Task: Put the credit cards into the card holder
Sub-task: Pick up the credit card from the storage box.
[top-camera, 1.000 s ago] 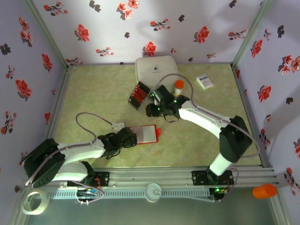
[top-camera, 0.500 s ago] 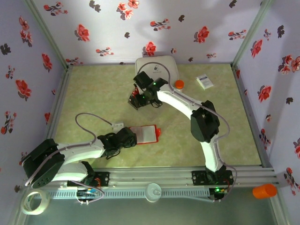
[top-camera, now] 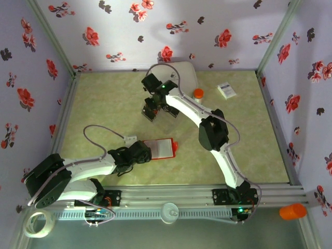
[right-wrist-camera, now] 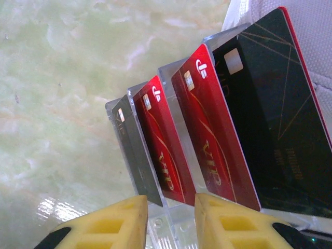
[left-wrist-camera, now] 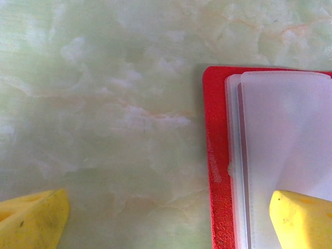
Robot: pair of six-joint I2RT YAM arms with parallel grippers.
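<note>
The credit cards stand upright in a clear slotted stand (right-wrist-camera: 174,225): a grey card (right-wrist-camera: 134,150), two red cards (right-wrist-camera: 162,140) (right-wrist-camera: 215,129) and a black card (right-wrist-camera: 275,114). From above they show as a small dark and red cluster (top-camera: 150,110). My right gripper (right-wrist-camera: 171,223) (top-camera: 152,105) sits right at the stand. Its yellow fingers (right-wrist-camera: 116,223) stand apart on either side of the lower corners of the grey and nearer red card, touching neither. The card holder (top-camera: 162,148) (left-wrist-camera: 215,155) lies flat, pale pocket side up. My left gripper (left-wrist-camera: 166,223) (top-camera: 141,153) is wide open at its left edge, with one finger over the pocket.
A big white lidded box (top-camera: 184,72) sits at the back behind the right arm. An orange-capped bottle (top-camera: 197,93) and a small white printed box (top-camera: 226,90) stand to its right. Floral walls close the table on three sides.
The right arm swung left and away from beside the orange-capped bottle to the card stand, and its jaws narrowed. The left arm and card holder stayed put.
</note>
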